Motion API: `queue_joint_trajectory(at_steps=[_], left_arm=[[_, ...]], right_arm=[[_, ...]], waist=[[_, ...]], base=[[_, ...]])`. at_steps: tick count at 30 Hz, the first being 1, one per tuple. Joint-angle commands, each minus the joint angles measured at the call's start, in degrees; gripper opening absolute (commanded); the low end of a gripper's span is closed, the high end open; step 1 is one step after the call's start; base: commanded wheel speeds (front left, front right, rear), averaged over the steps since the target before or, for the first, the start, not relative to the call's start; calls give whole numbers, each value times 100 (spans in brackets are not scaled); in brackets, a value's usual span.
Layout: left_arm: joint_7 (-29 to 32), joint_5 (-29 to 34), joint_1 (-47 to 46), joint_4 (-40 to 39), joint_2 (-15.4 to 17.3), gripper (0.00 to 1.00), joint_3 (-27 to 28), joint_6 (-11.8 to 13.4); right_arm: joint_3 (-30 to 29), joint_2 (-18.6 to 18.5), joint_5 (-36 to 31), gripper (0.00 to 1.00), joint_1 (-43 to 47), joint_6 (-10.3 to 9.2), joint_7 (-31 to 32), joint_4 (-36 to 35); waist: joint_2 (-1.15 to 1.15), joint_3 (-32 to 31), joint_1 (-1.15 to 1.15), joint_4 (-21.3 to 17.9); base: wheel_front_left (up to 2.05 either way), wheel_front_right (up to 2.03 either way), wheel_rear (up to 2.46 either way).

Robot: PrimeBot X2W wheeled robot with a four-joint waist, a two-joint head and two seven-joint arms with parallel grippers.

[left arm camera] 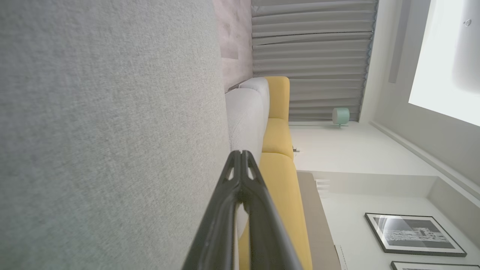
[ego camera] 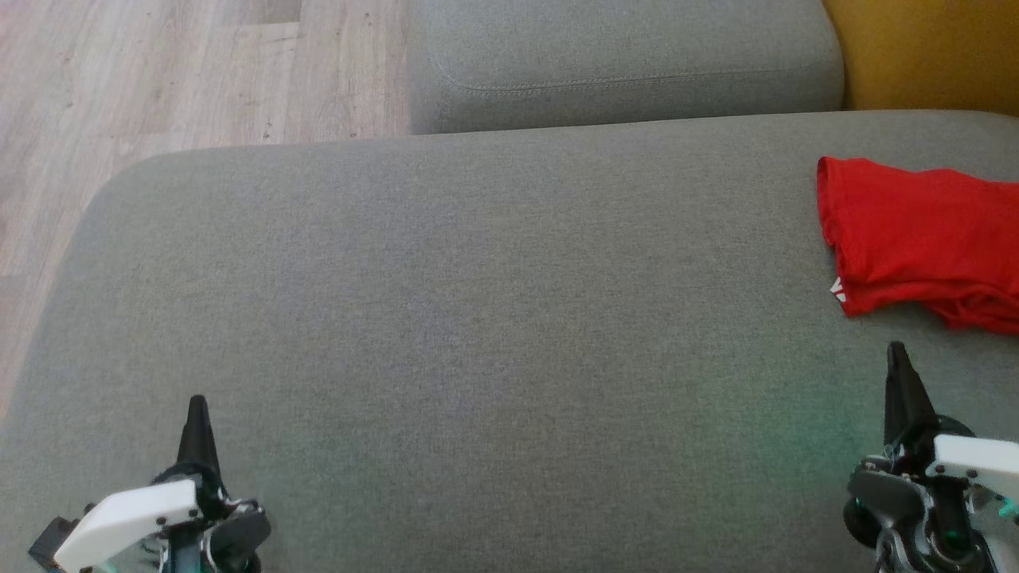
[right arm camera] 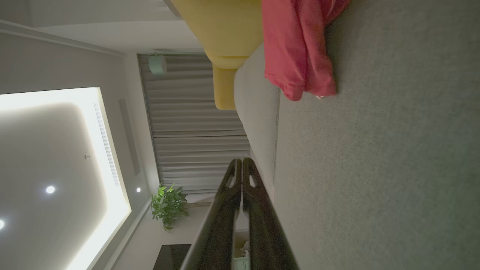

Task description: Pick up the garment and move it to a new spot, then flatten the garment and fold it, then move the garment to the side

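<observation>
A red garment (ego camera: pixel 923 243) lies loosely folded at the right edge of the grey sofa seat (ego camera: pixel 478 318); part of it runs out of the head view. In the right wrist view the garment (right arm camera: pixel 300 52) sits ahead of the fingers, near the top. My right gripper (ego camera: pixel 898 354) is shut and empty, hovering a short way in front of the garment, apart from it. My left gripper (ego camera: pixel 197 404) is shut and empty at the lower left, far from the garment. Both wrist views show the jaws pressed together: left gripper (left arm camera: pixel 240 154), right gripper (right arm camera: pixel 240 161).
A grey seat cushion (ego camera: pixel 621 64) lies behind the seat, with a yellow cushion (ego camera: pixel 923 52) at the far right. Wooden floor (ego camera: pixel 159 72) lies past the seat's rounded left edge. The wide middle of the seat is bare fabric.
</observation>
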Motion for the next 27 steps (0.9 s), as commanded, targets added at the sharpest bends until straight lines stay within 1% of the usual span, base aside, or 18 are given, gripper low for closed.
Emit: queue_joint_trajectory(at_steps=[1, 27], left_arm=[[44, -145, -361, -213, 18, 0, 255, -81], [43, -146, -361, -214, 18, 0, 254, -81]], right_arm=[[103, -44, 170, 0, -397, 40, 58, -179], [102, -43, 170, 0, -397, 40, 59, -179]], waist=[[0, 9, 0, -5], [0, 9, 0, -5]], base=[[0, 0, 0], [0, 0, 0]])
